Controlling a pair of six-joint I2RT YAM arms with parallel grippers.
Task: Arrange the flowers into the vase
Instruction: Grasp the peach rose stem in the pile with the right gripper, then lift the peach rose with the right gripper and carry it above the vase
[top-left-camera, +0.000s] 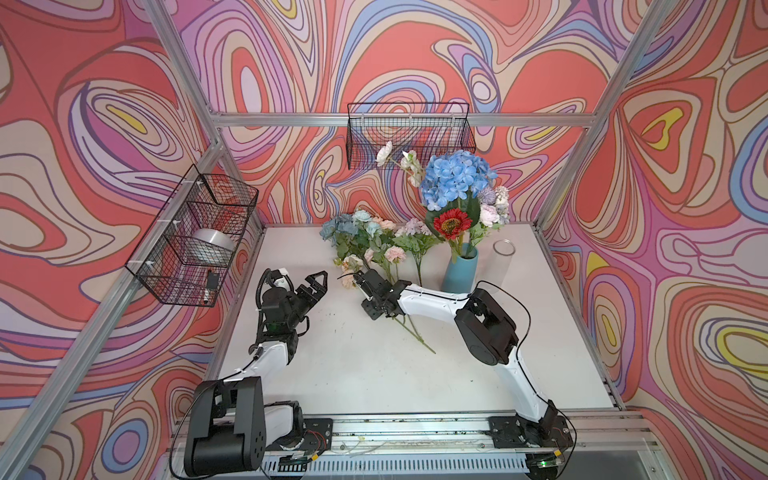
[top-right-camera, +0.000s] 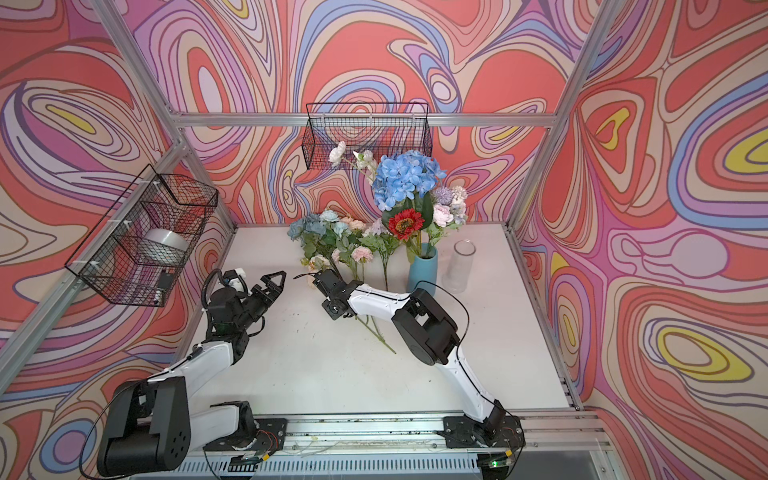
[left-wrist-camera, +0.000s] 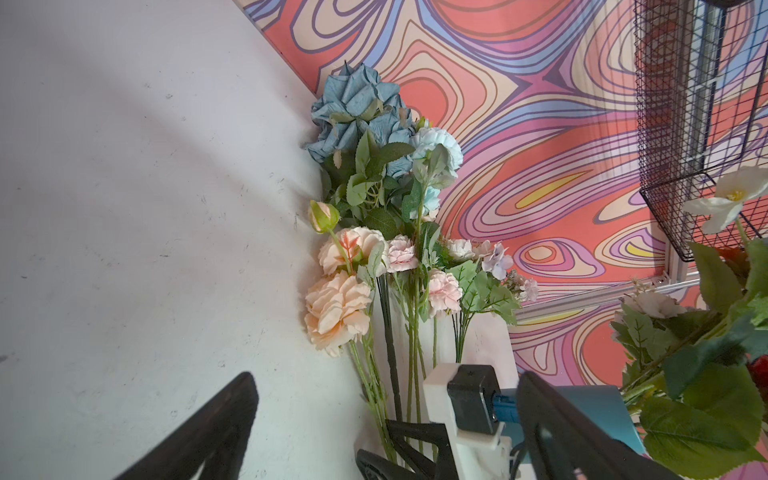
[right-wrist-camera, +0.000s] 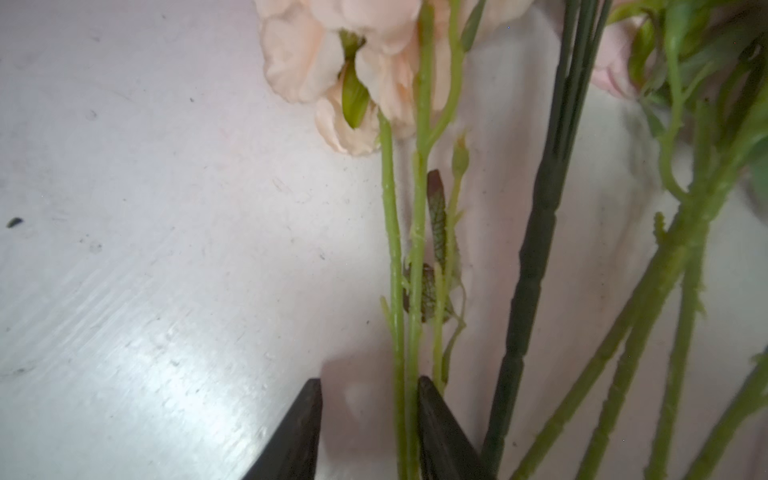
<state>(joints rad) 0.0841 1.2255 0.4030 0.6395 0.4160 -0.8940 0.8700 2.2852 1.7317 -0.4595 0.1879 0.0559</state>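
The flowers (top-left-camera: 368, 243) are in two places. One bunch, with a blue hydrangea (top-left-camera: 455, 178) and a red sunflower (top-left-camera: 452, 223), stands in the teal vase (top-left-camera: 460, 272) at the back right of the counter (top-left-camera: 374, 374). The rest lie flat on the counter along the back wall, left of the vase, with their stems towards the front. The right claw (right-wrist-camera: 369, 386) reaches in low over these loose stems, just below a peach blossom (right-wrist-camera: 332, 62). Its jaws are partly apart and straddle two thin pale green stems (right-wrist-camera: 405, 332). The stems rest against one finger, and a clear gap separates them from the other finger, so nothing is clamped. A dark stem (right-wrist-camera: 536, 270) runs just outside that jaw. The left claw (top-left-camera: 321, 287) hangs above bare counter left of the loose flowers, with its jaws spread wide, holding and touching nothing. In both top views the right claw's tips are lost among blossom and stems. In the right wrist view the fingers and the peach blossom are cut off at the frame edges, and the stems to one side are blurred. In the left wrist view most of the vase is hidden behind the left claw's finger and the right arm.
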